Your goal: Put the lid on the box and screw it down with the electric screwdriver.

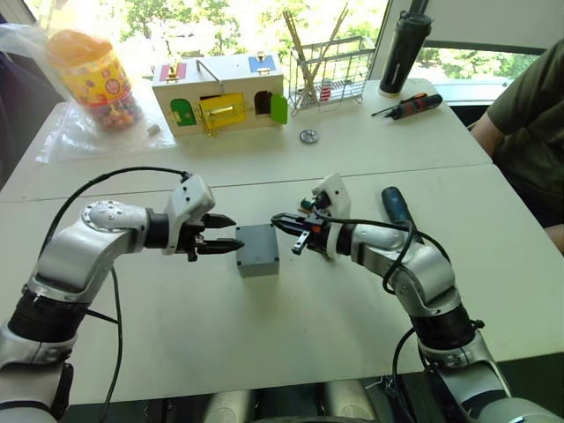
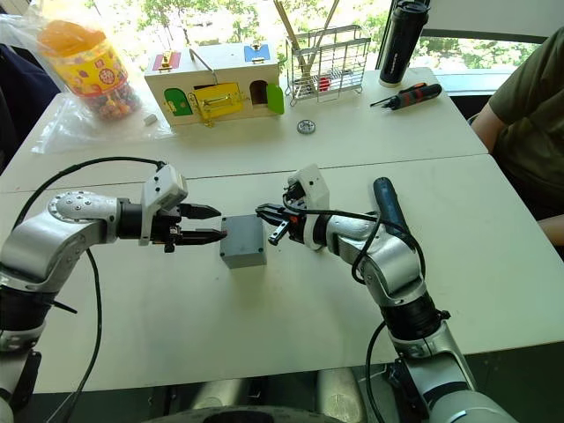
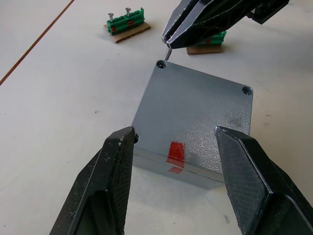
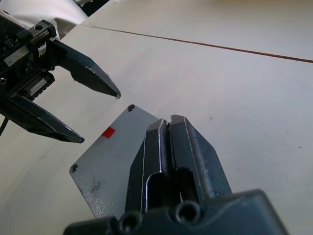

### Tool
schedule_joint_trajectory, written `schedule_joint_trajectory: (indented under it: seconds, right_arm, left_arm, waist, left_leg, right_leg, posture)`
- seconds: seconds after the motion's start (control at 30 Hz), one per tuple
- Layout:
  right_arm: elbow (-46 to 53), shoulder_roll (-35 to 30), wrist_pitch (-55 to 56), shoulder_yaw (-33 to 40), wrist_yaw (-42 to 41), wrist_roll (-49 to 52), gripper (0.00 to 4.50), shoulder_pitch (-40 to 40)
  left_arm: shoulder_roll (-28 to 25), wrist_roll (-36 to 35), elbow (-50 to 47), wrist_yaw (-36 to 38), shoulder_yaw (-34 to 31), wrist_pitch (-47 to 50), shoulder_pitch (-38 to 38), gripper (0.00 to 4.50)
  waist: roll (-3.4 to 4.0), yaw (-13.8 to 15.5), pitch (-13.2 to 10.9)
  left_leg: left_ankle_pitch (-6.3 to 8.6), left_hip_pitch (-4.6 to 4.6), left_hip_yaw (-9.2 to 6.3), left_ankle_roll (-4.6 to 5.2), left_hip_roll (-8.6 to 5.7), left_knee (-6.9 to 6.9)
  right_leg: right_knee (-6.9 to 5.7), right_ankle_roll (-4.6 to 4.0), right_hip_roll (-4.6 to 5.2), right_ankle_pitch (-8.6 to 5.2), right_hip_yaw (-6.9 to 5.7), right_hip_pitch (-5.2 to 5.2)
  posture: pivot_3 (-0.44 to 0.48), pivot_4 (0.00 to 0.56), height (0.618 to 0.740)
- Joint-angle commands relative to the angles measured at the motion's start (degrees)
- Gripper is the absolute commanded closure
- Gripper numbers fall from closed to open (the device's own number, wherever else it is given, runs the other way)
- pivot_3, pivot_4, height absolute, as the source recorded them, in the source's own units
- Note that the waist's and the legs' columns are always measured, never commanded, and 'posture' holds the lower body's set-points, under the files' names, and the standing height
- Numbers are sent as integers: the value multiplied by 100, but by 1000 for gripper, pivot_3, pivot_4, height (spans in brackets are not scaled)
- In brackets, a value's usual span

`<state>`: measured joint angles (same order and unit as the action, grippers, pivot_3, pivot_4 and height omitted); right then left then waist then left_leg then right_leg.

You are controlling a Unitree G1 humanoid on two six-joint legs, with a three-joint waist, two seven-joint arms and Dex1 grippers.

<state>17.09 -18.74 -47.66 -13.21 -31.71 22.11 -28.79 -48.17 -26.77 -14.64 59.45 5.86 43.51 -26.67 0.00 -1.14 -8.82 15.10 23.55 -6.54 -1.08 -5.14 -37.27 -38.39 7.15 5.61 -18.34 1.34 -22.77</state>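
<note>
Flat, lid (image 3: 195,117) capping box (image 1: 257,256), screwdriver (image 1: 396,206) lengthwise

Left gripper (image 1: 227,233) reaching inward with fingers spread apart, right gripper (image 1: 282,221) pointing toward it with fingers pressed together, both arms bending at the elbows.

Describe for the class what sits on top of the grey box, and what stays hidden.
The lid sits flat on the box, with a red mark and open corner screw holes. The right gripper, shut on a small screw, hangs above one corner hole. The lid covers the box's inside.
</note>
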Motion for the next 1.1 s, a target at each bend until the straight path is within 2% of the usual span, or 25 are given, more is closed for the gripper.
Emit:
schedule_joint_trajectory:
  seconds: [0.03,0.73,0.83,1.03,1.07,1.1]
  right_arm:
    - [76,94,140,-35,-2,-39,4468,-118]
    - [-282,133,305,-238,-88,-329,4468,-40]
    - [-260,125,286,-269,-118,-345,3643,-45]
    - [-42,42,157,-134,-98,-311,615,-107]
    - [24,10,114,-71,-99,-279,307,-128]
    - [112,-33,52,15,-93,-240,307,-149]
  left_arm:
    - [-7,-23,-106,-36,-124,-19,-20,1832]
    - [126,17,-85,-91,-55,-54,-88,1832]
    - [142,13,-88,-93,-59,-56,-104,1832]
    - [206,-46,-67,-75,-93,-56,-145,1832]
    - [224,-57,-65,-73,-95,-53,-159,1832]
    - [247,-72,-73,-71,-98,-47,-173,1832]
  waist:
    - [0,1,0]
    - [0,-1,0]
    - [0,-1,0]
    - [0,4,0]
    - [0,7,0]
    - [0,7,0]
  left_leg:
    - [0,0,0,0,0,0]
    - [0,0,0,0,0,0]
    - [0,0,0,0,0,0]
    - [0,0,-1,0,0,0]
    - [0,0,-1,0,0,-1]
    - [0,0,0,0,-1,-1]
  right_leg:
    - [0,0,0,0,0,0]
    - [0,0,0,0,0,-1]
    - [0,0,0,0,0,0]
    - [0,0,0,0,0,0]
    - [0,0,0,0,0,0]
    - [0,0,0,0,0,0]
  posture:
    - [0,150,740]
    - [0,150,740]
    - [0,150,740]
    - [0,150,740]
    - [0,150,740]
    - [0,150,740]
